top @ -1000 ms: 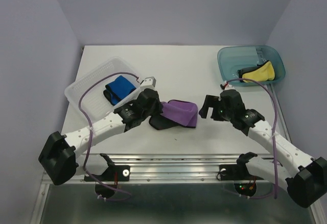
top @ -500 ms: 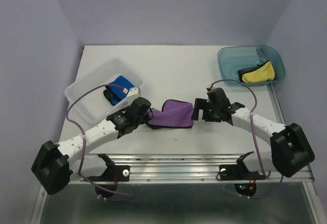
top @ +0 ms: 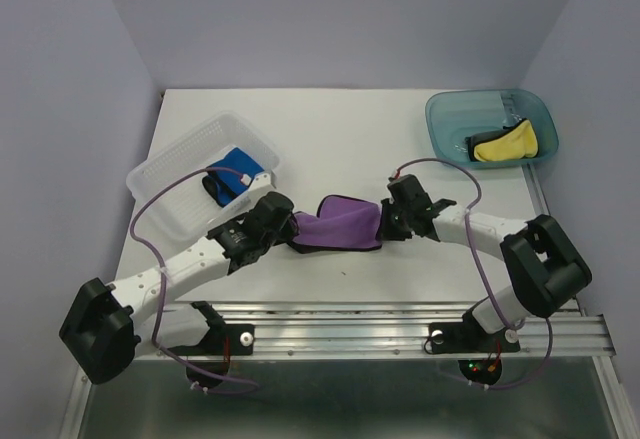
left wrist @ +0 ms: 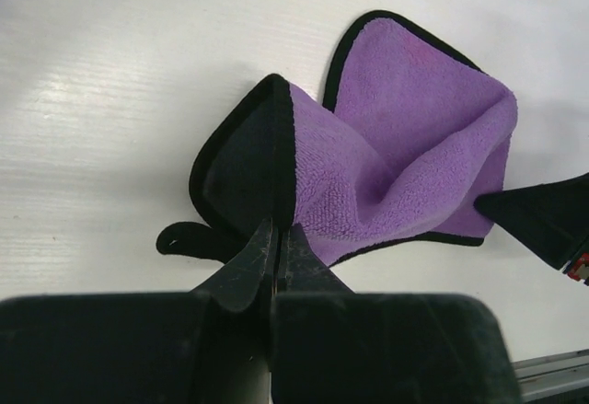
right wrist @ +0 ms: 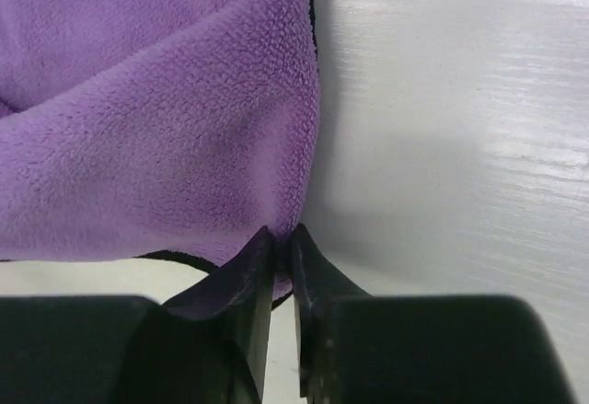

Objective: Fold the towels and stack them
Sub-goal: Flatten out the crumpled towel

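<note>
Left wrist view: the left gripper [left wrist: 276,235] is pinching its fingers tight on a black-edged corner of the purple towel [left wrist: 405,137], with the black reverse face turning up beside the fingertips. In the right wrist view the right gripper [right wrist: 279,238] is closing to a narrow slit on the opposite edge of the same towel, and purple pile is showing between the fingers.

From above, the two grippers are facing each other with the towel hanging slack and bunched between them. The towel is sitting slightly nearer the near edge of the table [top: 350,139] than the far edge, about midway between its left and right edges. A fair band of white surface is showing between the towel and the near edge, while a broad stretch of tabletop is running from the towel to the far edge.

The clear tray [top: 160,174] is sitting against the left edge, close behind the left arm. The teal tub [top: 450,119] is occupying the far right corner, well apart from the right gripper.

Three towels are showing: one purple, one blue towel [top: 238,174] lying folded in the tray, and one yellow towel [top: 508,142] lying crumpled in the tub. There are two containers and two arms.
</note>
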`<move>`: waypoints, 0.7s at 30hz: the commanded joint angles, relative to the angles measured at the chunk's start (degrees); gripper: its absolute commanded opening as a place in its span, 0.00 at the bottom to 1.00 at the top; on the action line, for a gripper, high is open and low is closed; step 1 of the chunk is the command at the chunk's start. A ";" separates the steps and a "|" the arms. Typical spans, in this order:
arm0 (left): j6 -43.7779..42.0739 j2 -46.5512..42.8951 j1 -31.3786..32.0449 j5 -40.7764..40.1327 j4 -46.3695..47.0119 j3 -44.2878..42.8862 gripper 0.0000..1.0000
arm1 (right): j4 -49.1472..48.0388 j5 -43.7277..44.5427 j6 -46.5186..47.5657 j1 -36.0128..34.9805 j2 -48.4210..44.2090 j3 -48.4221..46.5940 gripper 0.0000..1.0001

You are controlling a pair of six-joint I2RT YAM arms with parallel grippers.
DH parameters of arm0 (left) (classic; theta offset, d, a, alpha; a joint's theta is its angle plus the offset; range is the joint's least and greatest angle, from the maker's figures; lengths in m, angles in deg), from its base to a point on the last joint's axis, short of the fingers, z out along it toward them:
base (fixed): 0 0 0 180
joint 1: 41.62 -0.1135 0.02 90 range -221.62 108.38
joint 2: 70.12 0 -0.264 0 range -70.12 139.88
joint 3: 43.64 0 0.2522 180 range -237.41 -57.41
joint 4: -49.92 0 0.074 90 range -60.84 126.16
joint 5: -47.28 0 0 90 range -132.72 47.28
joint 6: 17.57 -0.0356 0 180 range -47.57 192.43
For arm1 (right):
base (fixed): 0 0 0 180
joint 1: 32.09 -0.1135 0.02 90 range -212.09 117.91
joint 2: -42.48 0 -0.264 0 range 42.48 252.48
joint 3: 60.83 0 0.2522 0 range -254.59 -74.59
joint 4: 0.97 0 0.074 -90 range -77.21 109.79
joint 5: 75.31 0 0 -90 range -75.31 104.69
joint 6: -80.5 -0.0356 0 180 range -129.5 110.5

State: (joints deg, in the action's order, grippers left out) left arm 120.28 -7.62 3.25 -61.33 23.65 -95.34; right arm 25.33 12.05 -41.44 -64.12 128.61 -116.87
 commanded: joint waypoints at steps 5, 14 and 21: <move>-2.67 1.13 -1.88 0.06 4.07 -3.19 0.00 | -1.30 4.90 -1.72 -0.49 -3.77 -5.52 0.01; -15.06 12.99 -11.81 6.48 8.91 -25.58 0.00 | 9.95 15.29 3.98 5.21 0.87 -31.43 0.01; -21.49 19.85 -14.80 9.38 5.22 -45.39 0.00 | 16.29 15.55 11.37 7.51 4.67 -52.28 0.01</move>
State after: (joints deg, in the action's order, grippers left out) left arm 103.80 12.44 -11.05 -53.64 29.11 -135.66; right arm 36.85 24.93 -35.45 -56.73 133.68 -161.42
